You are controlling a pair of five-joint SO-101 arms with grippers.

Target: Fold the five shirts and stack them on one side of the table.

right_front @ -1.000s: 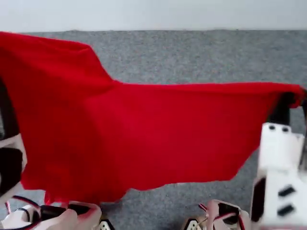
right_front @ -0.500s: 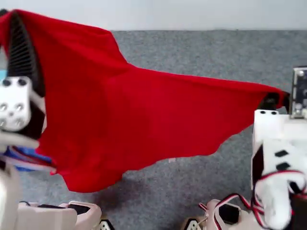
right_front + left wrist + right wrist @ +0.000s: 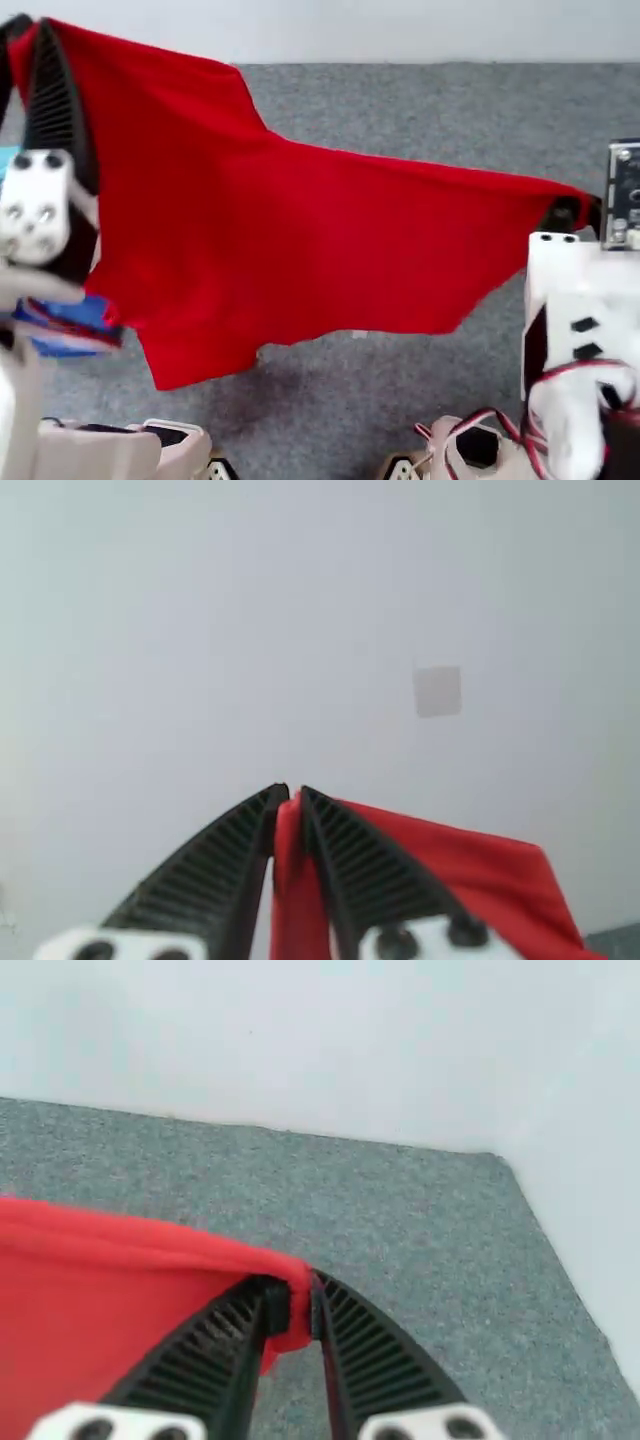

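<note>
A red shirt (image 3: 300, 250) hangs spread in the air above the grey table (image 3: 420, 110), stretched between both arms. My left gripper (image 3: 22, 35) is raised high at the left and is shut on one corner of the shirt; in the left wrist view the red cloth (image 3: 470, 880) is pinched in the left gripper (image 3: 288, 798) against a pale wall. My right gripper (image 3: 578, 205) at the right edge is shut on the opposite corner, lower down; in the right wrist view the right gripper (image 3: 295, 1295) pinches the red shirt (image 3: 110, 1290) over the table.
A blue item (image 3: 70, 325) peeks out at the left edge beneath the left arm. The arm bases (image 3: 130, 450) stand along the front edge. The table's far edge meets a pale wall (image 3: 400, 30); the grey surface at back right (image 3: 400, 1200) lies bare.
The left gripper sank slightly and shifted sideways with its corner. The right arm shifted slightly, keeping its corner.
</note>
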